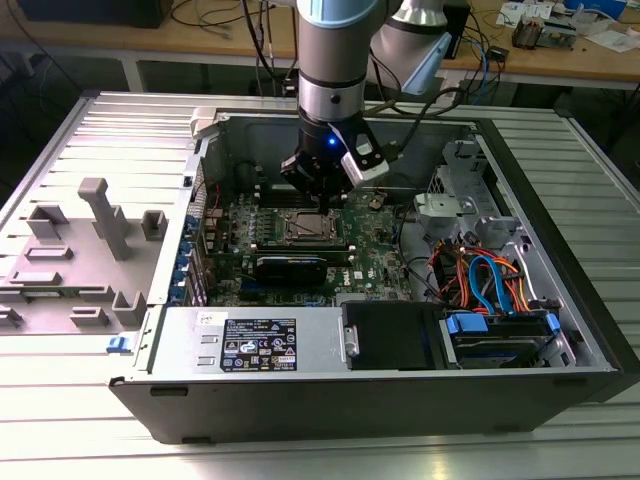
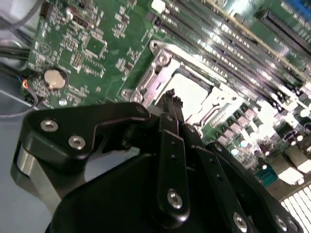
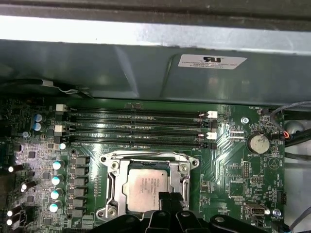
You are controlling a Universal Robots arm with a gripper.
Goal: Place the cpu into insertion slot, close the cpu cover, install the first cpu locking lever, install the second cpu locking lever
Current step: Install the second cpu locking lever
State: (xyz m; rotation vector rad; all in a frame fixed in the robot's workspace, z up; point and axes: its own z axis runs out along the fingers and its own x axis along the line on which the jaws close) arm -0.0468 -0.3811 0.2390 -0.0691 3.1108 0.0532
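Black pincer (image 3: 170, 204) upright over cpu (image 3: 146, 187)

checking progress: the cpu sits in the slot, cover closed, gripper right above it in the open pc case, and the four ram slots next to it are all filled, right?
Not quite: in the first wrist view the ram slots are bare. The rest holds: cpu in the slot, cover closed, gripper just above.

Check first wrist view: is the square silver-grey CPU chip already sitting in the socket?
Yes, the square silver-grey CPU chip lies flat inside the metal-rimmed socket, with the thin silvery cover frame around it.
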